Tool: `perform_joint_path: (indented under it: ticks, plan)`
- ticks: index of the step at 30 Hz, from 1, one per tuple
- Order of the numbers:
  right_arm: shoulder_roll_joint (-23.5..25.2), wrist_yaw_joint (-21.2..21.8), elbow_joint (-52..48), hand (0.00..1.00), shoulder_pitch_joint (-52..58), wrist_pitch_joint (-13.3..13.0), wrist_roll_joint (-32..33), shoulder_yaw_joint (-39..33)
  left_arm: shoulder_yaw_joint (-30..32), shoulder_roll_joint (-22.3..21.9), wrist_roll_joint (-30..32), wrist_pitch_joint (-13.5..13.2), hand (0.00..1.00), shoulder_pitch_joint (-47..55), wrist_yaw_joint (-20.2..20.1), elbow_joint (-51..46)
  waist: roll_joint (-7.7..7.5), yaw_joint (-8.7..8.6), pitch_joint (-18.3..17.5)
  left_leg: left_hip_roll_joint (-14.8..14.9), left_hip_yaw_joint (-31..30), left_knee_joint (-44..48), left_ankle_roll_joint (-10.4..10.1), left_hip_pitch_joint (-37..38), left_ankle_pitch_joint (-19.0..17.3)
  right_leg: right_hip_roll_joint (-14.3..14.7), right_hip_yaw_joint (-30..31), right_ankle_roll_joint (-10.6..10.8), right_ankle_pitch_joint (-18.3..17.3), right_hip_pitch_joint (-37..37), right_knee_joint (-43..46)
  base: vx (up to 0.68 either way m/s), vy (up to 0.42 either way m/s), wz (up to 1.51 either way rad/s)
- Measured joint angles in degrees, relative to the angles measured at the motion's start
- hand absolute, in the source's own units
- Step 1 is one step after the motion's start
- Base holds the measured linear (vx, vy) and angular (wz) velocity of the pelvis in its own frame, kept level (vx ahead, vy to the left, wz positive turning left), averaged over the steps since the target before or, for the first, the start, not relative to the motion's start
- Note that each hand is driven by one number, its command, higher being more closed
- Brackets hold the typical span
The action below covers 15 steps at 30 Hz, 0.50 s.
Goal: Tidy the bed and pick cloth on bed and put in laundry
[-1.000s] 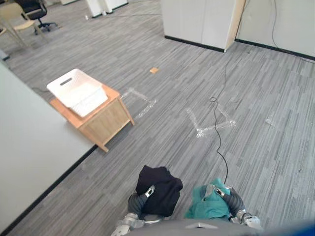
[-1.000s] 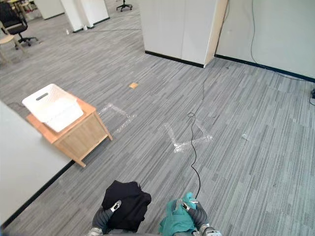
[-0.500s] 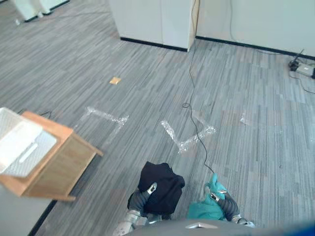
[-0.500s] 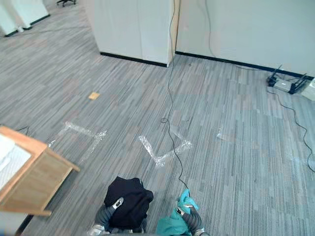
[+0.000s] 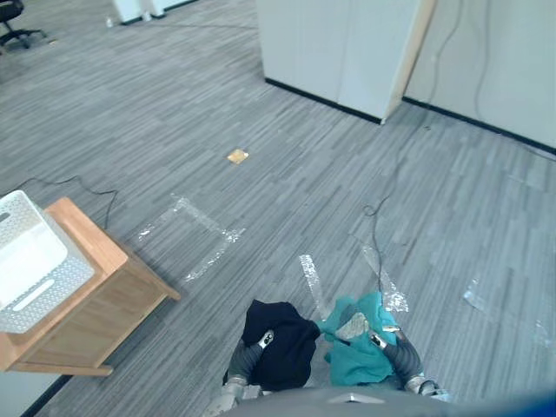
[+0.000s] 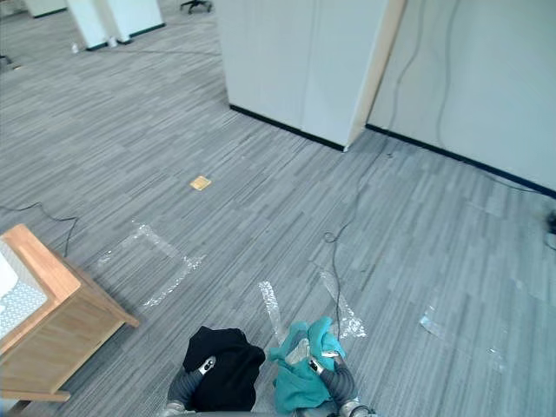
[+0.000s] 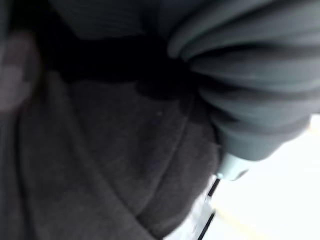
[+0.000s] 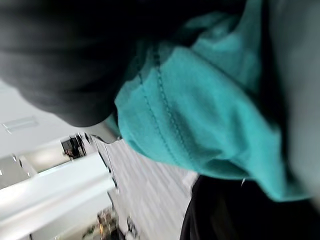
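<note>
A bunched black cloth (image 5: 280, 340) hangs low in the eye views over the grey floor, with my left hand (image 5: 247, 356) shut on it from below. Right beside it, touching, is a teal cloth (image 5: 354, 349), and my right hand (image 5: 393, 349) is shut on that one. A silver fingertip lies on each cloth. Dark fabric (image 7: 110, 150) lies right against the hand's ribbed cover in the left wrist view. The right wrist view has teal folds (image 8: 200, 115) close up. The white laundry basket (image 5: 28, 259) rests on a low wooden table (image 5: 104, 300) at the far left.
Tall white cabinets (image 5: 343, 48) stand at the back. Clear tape marks (image 5: 204, 234) and a small tan square (image 5: 237, 156) lie on the striped grey floor (image 5: 261, 113), which is open between me and the wooden table.
The whole picture has swung, so the camera moved; the table and basket shifted within the view. The teal cloth has risen and spread toward the black one. Both hands keep their cloths.
</note>
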Motion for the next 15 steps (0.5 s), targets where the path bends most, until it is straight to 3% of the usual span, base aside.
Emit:
perform_joint_path:
  ticks: [1,2,3,4,6,7,9,10,11,12,13,15]
  plan:
    - [-0.2,-0.01,0.31,1.0,-0.61,0.76,0.09,0.23,0.07,-0.22,-0.23,-0.15,1.0,0.11,-0.49,0.05,0.37,0.0,-0.08,0.31,0.01,3.45,-0.1,-1.28,0.23,0.13,-0.52,-0.26,-0.95,1.04,-0.1,0.37,-0.201,0.6]
    - [-0.89,0.02,0.53,1.0,-1.08,2.05,0.27,0.36,0.37,-0.51,-1.05,-0.44,1.0,0.3,-1.7,0.08,0.68,-0.03,-0.12,1.11,-0.07,14.14,-0.6,-5.78,2.35,0.86,-2.21,-0.7,-2.23,3.92,-1.59,0.32,-0.182,0.64]
    - [-1.99,0.14,0.8,1.0,-1.13,2.55,0.87,0.35,0.46,-0.69,-1.41,-1.08,1.0,0.32,-2.78,-0.16,1.62,0.03,0.39,3.07,0.1,27.17,-1.71,-11.6,9.09,2.23,-3.8,-1.15,-2.53,8.81,-5.27,0.39,-0.211,0.62]
    - [-2.36,0.25,0.95,1.0,-1.18,2.81,1.32,0.38,0.46,-0.76,-1.43,-1.53,1.0,0.37,-3.5,-0.26,2.1,0.12,0.61,4.39,0.38,33.76,-1.63,-14.5,12.08,2.87,-4.88,-1.32,-2.52,11.34,-7.19,0.25,-0.127,0.52]
    - [-3.8,0.53,3.2,1.0,-1.54,4.32,2.78,-0.73,0.51,-0.56,-1.43,-1.95,1.0,0.65,-5.0,-1.69,2.48,1.59,0.97,7.49,4.93,49.36,0.85,-24.9,9.98,3.99,-7.01,-2.6,-3.42,18.73,-12.66,0.27,-0.132,0.27]
    - [-4.03,0.54,3.77,1.0,-1.55,4.46,2.9,-0.97,0.49,-0.54,-1.51,-1.81,1.0,0.68,-5.42,-2.41,2.45,1.96,0.96,7.26,5.95,49.49,0.97,-26.46,9.61,4.01,-7.16,-2.51,-3.37,20.23,-14.26,0.34,-0.137,0.13]
    - [-3.97,0.73,4.16,1.0,-1.5,5.14,2.9,-2.03,0.37,-0.58,-1.67,-1.45,1.0,1.15,-6.07,-4.07,2.26,2.11,1.03,5.05,10.67,42.33,0.1,-30.9,8.06,3.9,-8.83,-1.85,-2.9,25.07,-19.74,0.36,-0.052,0.29]
    - [-3.75,1.21,4.01,1.0,-0.62,5.26,2.86,-2.01,0.26,-0.66,-2.03,-1.29,1.0,1.7,-6.0,-5.18,1.85,2.18,1.03,3.14,16.26,31.05,-0.22,-30.86,7.18,3.51,-10.81,-0.69,-2.28,27.86,-22.76,0.36,0.001,0.38]
    - [-3.71,1.23,3.9,1.0,-0.41,5.33,2.83,-1.99,0.19,-0.68,-2.16,-1.25,1.0,1.76,-6.0,-5.24,1.76,2.14,0.98,2.84,17.27,28.42,-0.21,-30.77,7.19,3.5,-11.12,-0.51,-2.3,28.19,-23.28,0.31,0.025,0.4]
    - [-3.61,1.23,3.47,1.0,-0.01,5.47,2.74,-1.92,-0.22,-0.71,-2.66,-1.09,1.0,1.76,-5.92,-5.24,1.59,2.04,0.89,1.48,21.39,20.17,-0.11,-30.17,7.75,3.44,-12.32,0.45,-2.39,29.19,-24.74,0.4,0.065,0.64]
    - [-3.19,1.17,3.06,1.0,0.32,5.76,2.66,-1.87,-0.34,-0.62,-3.16,-0.44,1.0,1.48,-5.78,-5.2,1.01,1.68,0.84,-1.23,28.27,7.79,4.89,-28.49,9.75,3.39,-14.72,2.36,-2.85,30.79,-25.72,0.4,0.06,0.82]
    - [-1.74,0.83,2.83,1.0,0.48,6.02,2.15,-1.92,-0.58,0.51,-3.85,0.7,1.0,1.31,-4.78,-5.65,-1.14,1.51,0.39,-4.74,30.4,1.09,12.13,-25.72,11.03,2.31,-17.84,5.25,-1.97,31.8,-25.9,0.43,0.02,1.06]
